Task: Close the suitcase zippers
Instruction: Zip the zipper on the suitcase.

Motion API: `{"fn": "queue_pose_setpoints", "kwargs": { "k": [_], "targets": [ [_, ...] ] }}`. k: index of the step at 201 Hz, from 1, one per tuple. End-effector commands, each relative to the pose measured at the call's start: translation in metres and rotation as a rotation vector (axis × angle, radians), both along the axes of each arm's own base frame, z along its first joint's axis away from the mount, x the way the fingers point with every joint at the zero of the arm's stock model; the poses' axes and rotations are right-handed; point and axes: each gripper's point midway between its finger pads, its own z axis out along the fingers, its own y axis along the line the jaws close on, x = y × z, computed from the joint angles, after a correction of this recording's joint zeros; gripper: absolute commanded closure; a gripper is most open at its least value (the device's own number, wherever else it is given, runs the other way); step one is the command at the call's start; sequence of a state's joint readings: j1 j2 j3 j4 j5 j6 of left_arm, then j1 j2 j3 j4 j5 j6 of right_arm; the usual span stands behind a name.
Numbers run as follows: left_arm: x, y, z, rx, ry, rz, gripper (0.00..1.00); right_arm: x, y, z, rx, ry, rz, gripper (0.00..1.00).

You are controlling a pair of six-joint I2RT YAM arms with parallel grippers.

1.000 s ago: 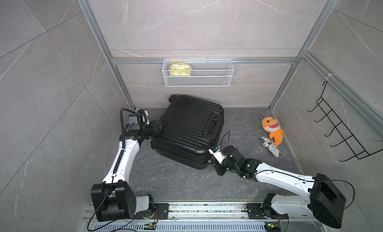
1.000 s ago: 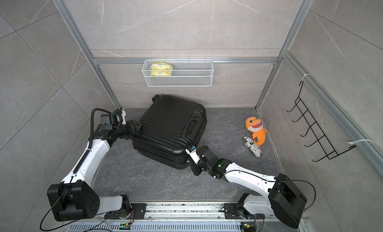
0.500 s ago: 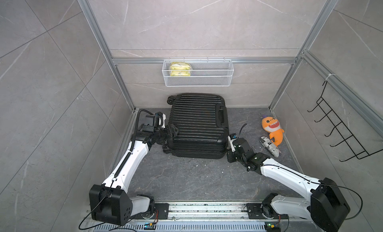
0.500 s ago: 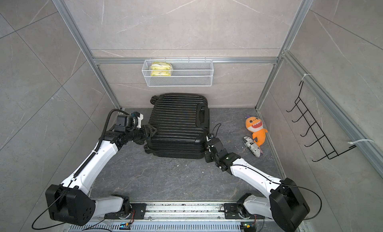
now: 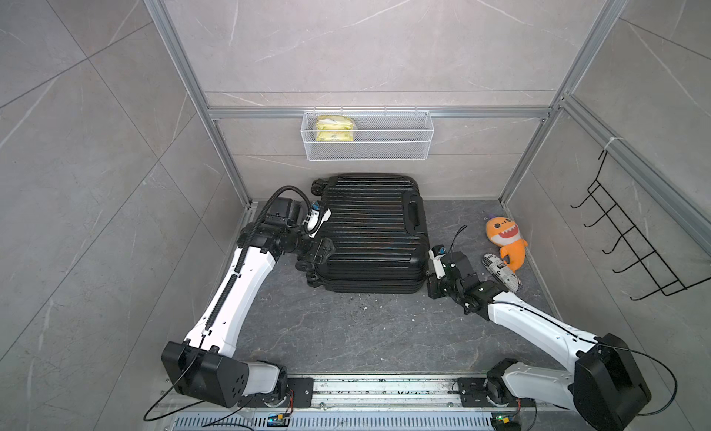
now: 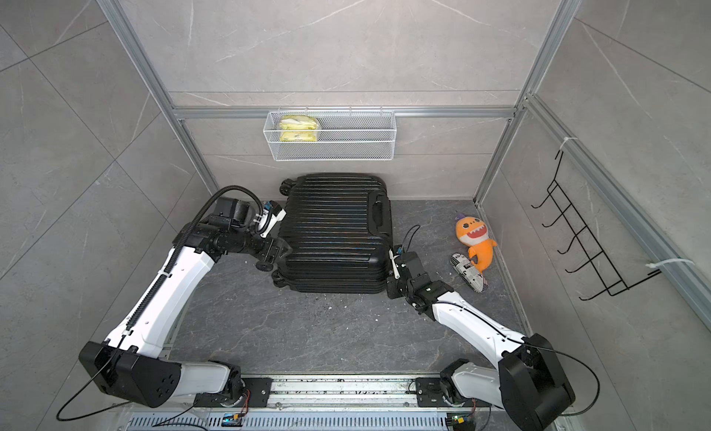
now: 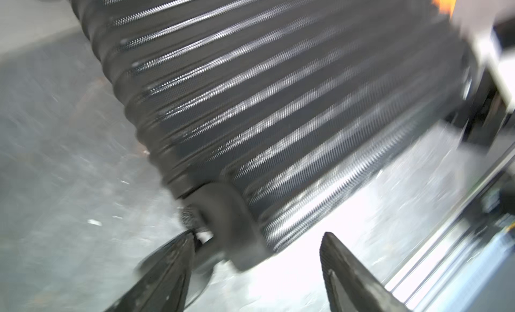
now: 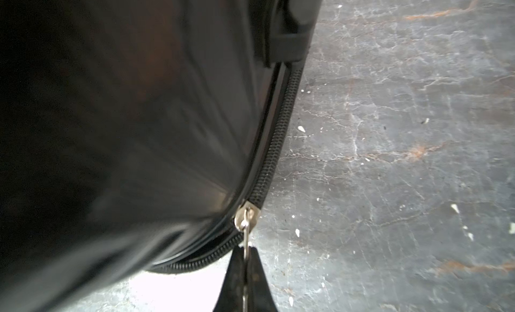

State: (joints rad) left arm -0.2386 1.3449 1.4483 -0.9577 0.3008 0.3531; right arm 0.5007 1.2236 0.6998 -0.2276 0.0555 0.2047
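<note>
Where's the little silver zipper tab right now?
In the right wrist view the zipper pull sits at the suitcase corner nearest the right arm, pinched in the shut right gripper.

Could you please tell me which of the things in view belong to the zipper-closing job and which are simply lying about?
Part of the job:
- suitcase
- zipper track
- zipper pull, pinched in the shut right claw
- open left claw, beside a caster wheel

Just lying about:
- orange shark plush
- black-and-white roll
- wire basket holding a yellow packet
- black hook rack
</note>
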Motion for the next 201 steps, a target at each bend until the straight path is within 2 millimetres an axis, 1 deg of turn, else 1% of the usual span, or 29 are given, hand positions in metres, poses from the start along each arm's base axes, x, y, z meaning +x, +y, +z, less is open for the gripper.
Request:
{"fn": "queue_pose_setpoints", "kwargs": {
  "k": [1, 12, 20, 33, 60, 76, 105, 118, 151, 173, 187, 201],
  "targets": [
    [-0.030, 0.007, -0.002, 0.105, -0.106, -0.357, 0.25, -0.003, 0.024, 0.009, 0.056, -0.003, 0.118, 1.00],
    [-0.043, 0.011, -0.007, 0.097, -0.125, -0.459, 0.24, -0.003, 0.026, 0.008, 0.058, 0.002, 0.124, 1.00],
    [-0.047, 0.017, -0.010, 0.110, -0.137, -0.497, 0.24, -0.003, 0.025, 0.009, 0.059, 0.002, 0.124, 1.00],
    [-0.043, 0.027, -0.011, 0.125, -0.159, -0.494, 0.23, -0.004, 0.026, 0.009, 0.060, 0.006, 0.127, 1.00],
    [-0.035, 0.042, -0.029, 0.161, -0.105, -0.489, 0.23, -0.004, 0.025, 0.009, 0.058, 0.008, 0.128, 1.00],
    [-0.023, 0.053, -0.040, 0.212, -0.088, -0.469, 0.25, -0.004, 0.026, 0.010, 0.061, 0.010, 0.132, 1.00],
    [0.010, 0.065, -0.043, 0.278, -0.213, -0.424, 0.24, -0.005, 0.026, 0.011, 0.060, 0.013, 0.137, 1.00],
    [0.018, 0.071, -0.049, 0.318, -0.217, -0.428, 0.24, -0.004, 0.026, 0.012, 0.061, 0.014, 0.139, 1.00],
    [0.031, 0.074, -0.063, 0.341, -0.216, -0.439, 0.24, -0.005, 0.026, 0.012, 0.061, 0.019, 0.139, 1.00],
    [0.034, 0.071, -0.070, 0.331, -0.211, -0.460, 0.23, -0.006, 0.026, 0.012, 0.058, 0.023, 0.141, 1.00],
    [0.036, 0.067, -0.071, 0.306, -0.210, -0.475, 0.23, -0.006, 0.026, 0.012, 0.054, 0.022, 0.144, 1.00],
    [0.033, 0.057, -0.070, 0.249, -0.210, -0.504, 0.22, -0.006, 0.025, 0.011, 0.052, 0.026, 0.145, 1.00]
  ]
}}
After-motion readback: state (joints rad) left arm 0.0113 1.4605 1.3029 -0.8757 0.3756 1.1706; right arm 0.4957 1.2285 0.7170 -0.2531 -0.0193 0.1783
